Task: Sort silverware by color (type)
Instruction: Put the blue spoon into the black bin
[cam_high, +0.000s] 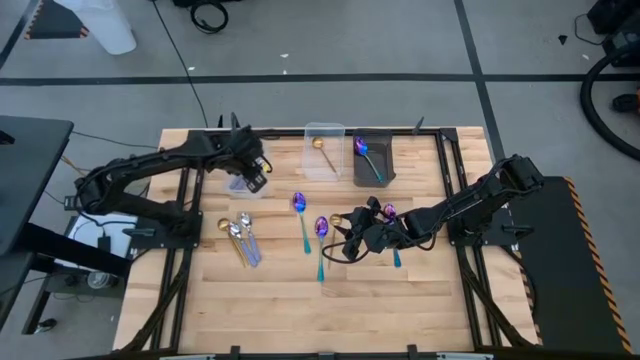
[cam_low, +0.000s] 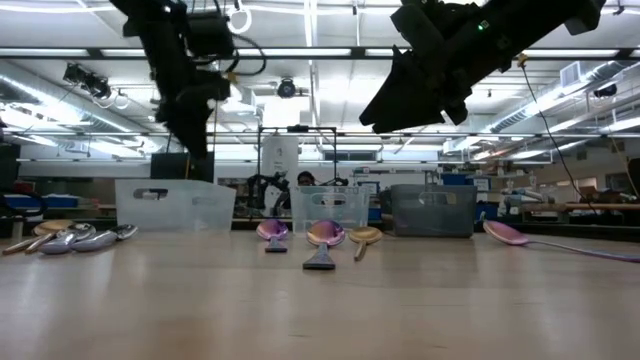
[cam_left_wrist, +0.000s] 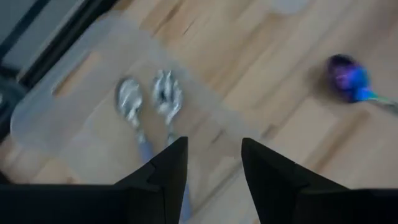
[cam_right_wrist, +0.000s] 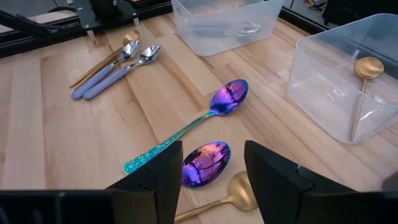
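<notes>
Your left gripper (cam_high: 253, 176) hangs over the left clear bin (cam_left_wrist: 56, 87), fingers spread and empty; two silver spoons (cam_left_wrist: 149, 102) lie inside. Your right gripper (cam_right_wrist: 211, 180) hovers mid-table, fingers apart, above a purple spoon (cam_right_wrist: 205, 163) and a gold spoon (cam_right_wrist: 230, 194). More spoons (cam_high: 240, 236) lie left of centre.

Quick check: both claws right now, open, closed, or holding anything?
Left claw: open, empty, above the clear bin with two silver spoons.
Right claw: open, empty, over an iridescent spoon on the table.
</notes>
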